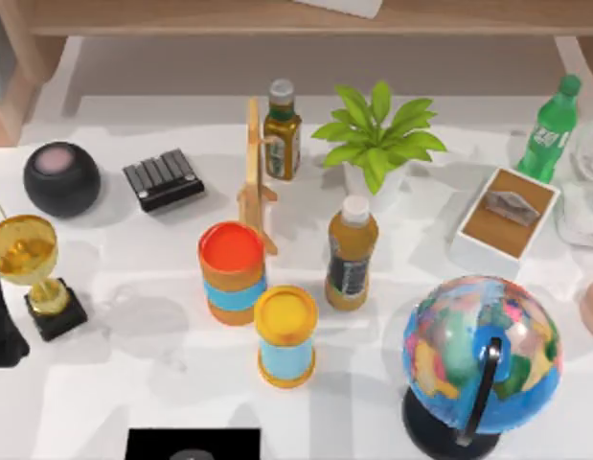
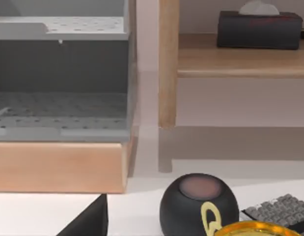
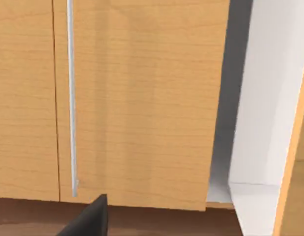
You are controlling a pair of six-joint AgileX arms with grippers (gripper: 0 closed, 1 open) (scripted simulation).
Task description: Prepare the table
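Cataloguing the worktop from above: the table (image 1: pixel 133 383) is a flat, matte white slab, its long axis running left to right across my top view, its far edge against a light wooden shelf unit (image 1: pixel 229 17).

Far-left area: a round black speaker (image 1: pixel 62 179) with a pinkish top, a ribbed dark keypad (image 1: pixel 163 178) just beside it. Near the left edge, a glossy gold trophy (image 1: pixel 28 254) on a black cube base.

Centre: an upright wooden stand (image 1: pixel 255 182); behind it a dark bottle (image 1: pixel 282 131) with a grey cap; a leafy green plant (image 1: pixel 377 134) in a white pot. Nearer the front edge, a cylindrical orange can with a red lid (image 1: pixel 232 273), a can with a yellow lid (image 1: pixel 285 336) just beside it, both with blue bands, and an amber bottle (image 1: pixel 352 253) with a white cap.

Right side: a white box with a brown top (image 1: pixel 507 222), a green soda bottle (image 1: pixel 549 129) near the far-right corner, and a multicoloured globe (image 1: pixel 480 359) on a black stand at the front-right corner.

My left wrist view shows a dark finger (image 2: pixel 88 222) low beside the speaker; my right wrist view shows a dark finger (image 3: pixel 90 219) before a wood-grain cabinet door (image 3: pixel 142 98). I cannot tell whether either gripper's fingers are apart or together.
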